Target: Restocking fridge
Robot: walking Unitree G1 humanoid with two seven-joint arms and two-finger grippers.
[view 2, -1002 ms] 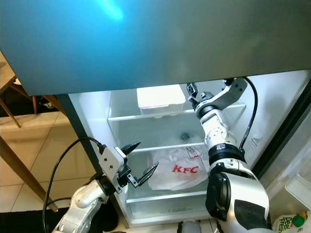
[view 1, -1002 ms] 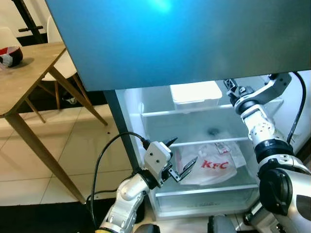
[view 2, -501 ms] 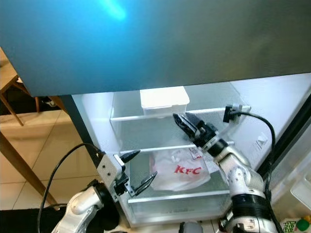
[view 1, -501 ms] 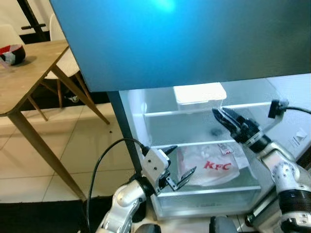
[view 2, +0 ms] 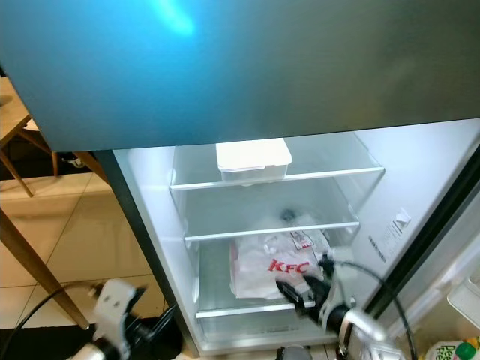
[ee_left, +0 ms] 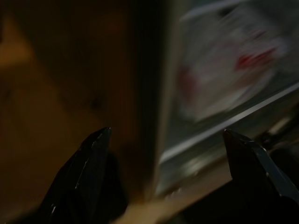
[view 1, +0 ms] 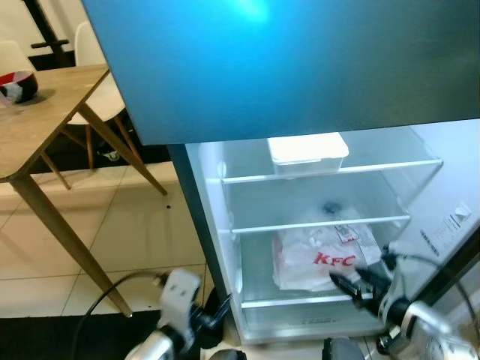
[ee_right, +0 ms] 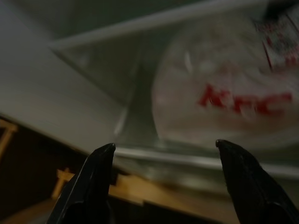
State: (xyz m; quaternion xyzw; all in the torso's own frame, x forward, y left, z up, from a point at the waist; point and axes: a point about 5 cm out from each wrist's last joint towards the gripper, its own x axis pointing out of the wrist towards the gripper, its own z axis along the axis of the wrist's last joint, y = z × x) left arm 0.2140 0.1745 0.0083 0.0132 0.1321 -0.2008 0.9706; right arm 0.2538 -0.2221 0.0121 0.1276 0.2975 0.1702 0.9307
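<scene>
The open fridge (view 1: pixel 225 225) is lit inside. A white lidded container (view 1: pixel 307 149) rests on its top shelf. On the lowest shelf lies a white KFC bag (view 1: pixel 326 257), crumpled and on its side. My right gripper (view 1: pixel 346 284) hangs low in front of that shelf's edge, open and holding nothing. In the right wrist view the right gripper (ee_right: pixel 165 143) has its fingers spread, with the KFC bag (ee_right: pixel 224 102) blurred beyond them. My left gripper (ee_left: pixel 167 130) is open and empty too, down by the fridge's left edge near the floor.
The fridge's dark upper door (view 1: pixel 285 60) overhangs the top of the scene. A wooden table (view 1: pixel 45 120) with a red and white bowl (view 1: pixel 15 84) stands at the left on a tiled floor (view 1: pixel 135 232). The open fridge door (view 2: pixel 442 225) is at the right.
My right gripper has come out from the upper shelf and dropped to the bottom shelf's front. My left arm has sunk from beside the bag toward the floor.
</scene>
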